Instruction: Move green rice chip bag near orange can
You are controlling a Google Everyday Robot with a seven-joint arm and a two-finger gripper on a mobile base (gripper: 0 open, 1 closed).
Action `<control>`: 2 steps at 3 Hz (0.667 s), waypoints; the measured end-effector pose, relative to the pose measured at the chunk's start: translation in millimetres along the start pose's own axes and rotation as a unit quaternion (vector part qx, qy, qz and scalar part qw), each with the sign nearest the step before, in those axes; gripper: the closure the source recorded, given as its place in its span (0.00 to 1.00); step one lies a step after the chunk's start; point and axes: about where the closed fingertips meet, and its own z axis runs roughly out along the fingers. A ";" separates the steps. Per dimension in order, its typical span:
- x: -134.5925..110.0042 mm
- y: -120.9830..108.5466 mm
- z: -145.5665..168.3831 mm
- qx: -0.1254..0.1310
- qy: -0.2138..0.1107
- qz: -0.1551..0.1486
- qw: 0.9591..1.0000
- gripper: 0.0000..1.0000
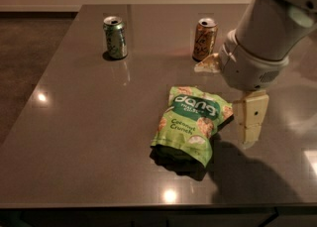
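Claw (250, 121): a pale beige piece hangs down from the white wrist housing of the arm (262, 42), over the right part of the tabletop (89, 122). I cannot tell whether it is open or closed. It grips nothing that I can see. It sits just beside the upper right corner of the green rice chip bag (192, 122); I cannot tell if it touches that edge. A second beige bit sticks out left from the wrist housing, near the orange can (204, 39). The arm throws a dark shadow on the tabletop below and to the right of the bag.

The bag lies flat near the middle of the tabletop, a bit toward the near edge, turned so its top points to the far right and its bottom to the near left. It is a light green crinkly pouch with a dark green label, "dang" in white on it and "Coconut Crunch" lower down. Chip pictures run along both sides and the bottom. The surface is wrinkled, and there is shadow under the near edge.

The orange can stands upright beyond the bag toward the far side, apart from it. It is orange-brown with dark script and a silver top. A green can (115, 37) stands upright at far left, well apart from both. The tabletop is dark grey and glossy with light spots.
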 end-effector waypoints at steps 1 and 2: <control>-17.5 3.4 26.3 -0.024 -0.009 -0.049 0.998 0.00; -29.2 3.7 41.7 -0.035 -0.016 -0.074 0.997 0.00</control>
